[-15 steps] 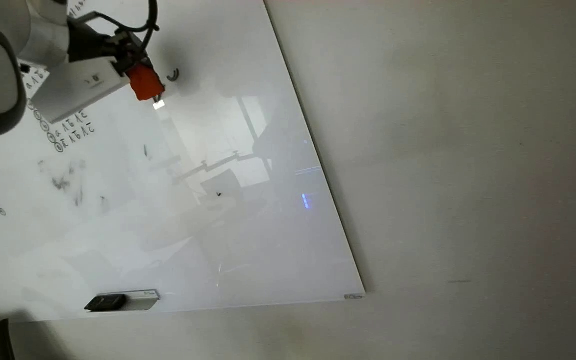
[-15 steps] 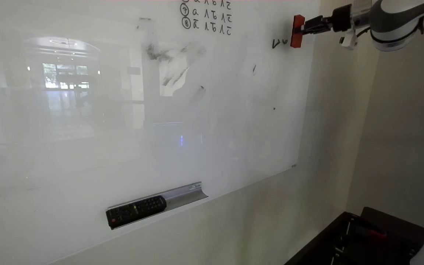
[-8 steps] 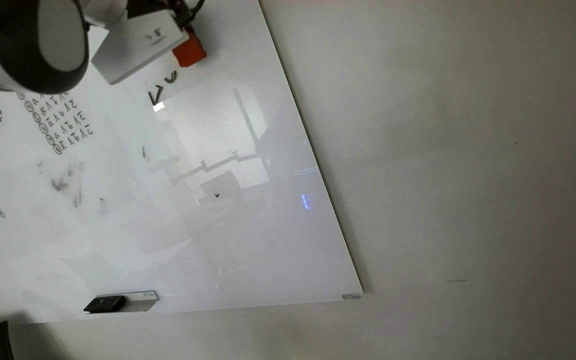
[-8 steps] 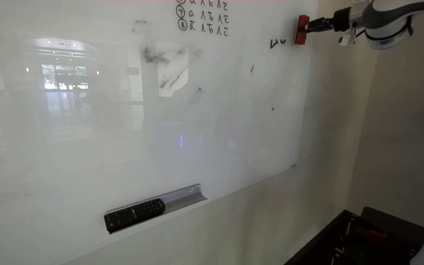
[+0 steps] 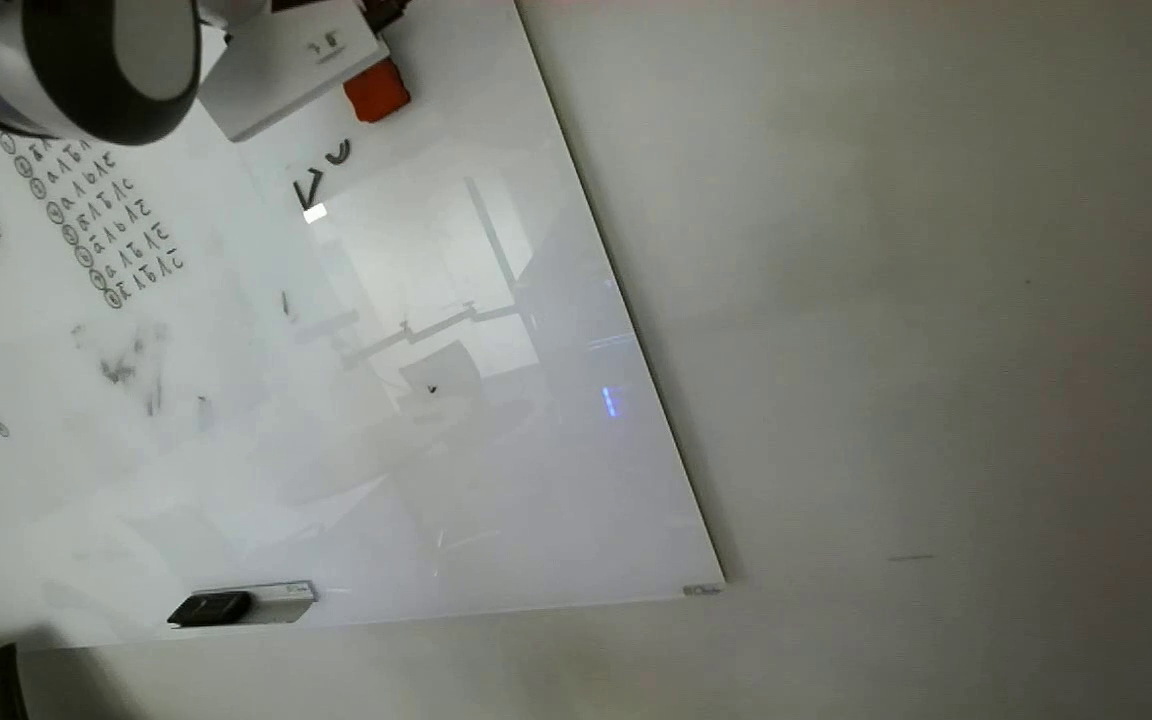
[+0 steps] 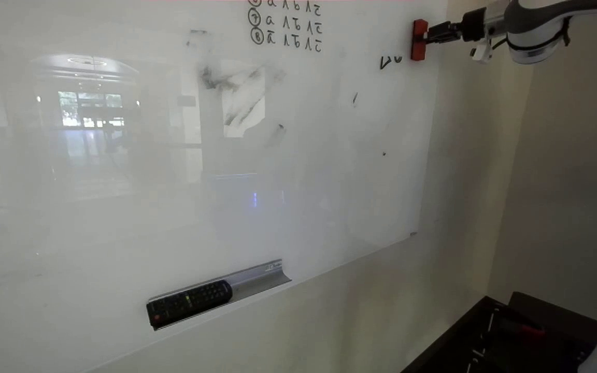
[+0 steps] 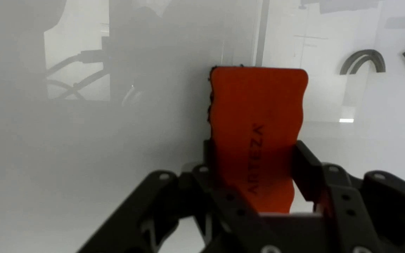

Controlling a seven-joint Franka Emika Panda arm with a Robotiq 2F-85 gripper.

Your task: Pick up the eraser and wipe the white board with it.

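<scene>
Gripper (image 7: 254,153) tight around eraser (image 7: 257,105) near white board (image 5: 536,500), window reflections (image 6: 92,106) in its gloss, pale wall (image 5: 896,400) alongside.

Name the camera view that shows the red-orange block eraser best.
The wrist view: the red-orange block eraser is close up between black gripper fingers, its dark ARTEZA lettering readable. In both exterior views it appears small, no lettering legible; in an exterior view a white boxy housing partly hides it.

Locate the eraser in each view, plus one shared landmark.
In an exterior view: eraser, top, left of centre; curved mark, lower left of it.
In an exterior view: eraser, upper right; curved mark, lower left of it.
In the wrist view: eraser, right of centre; curved mark, upper right of it.
Shared landmark: curved mark.
</scene>
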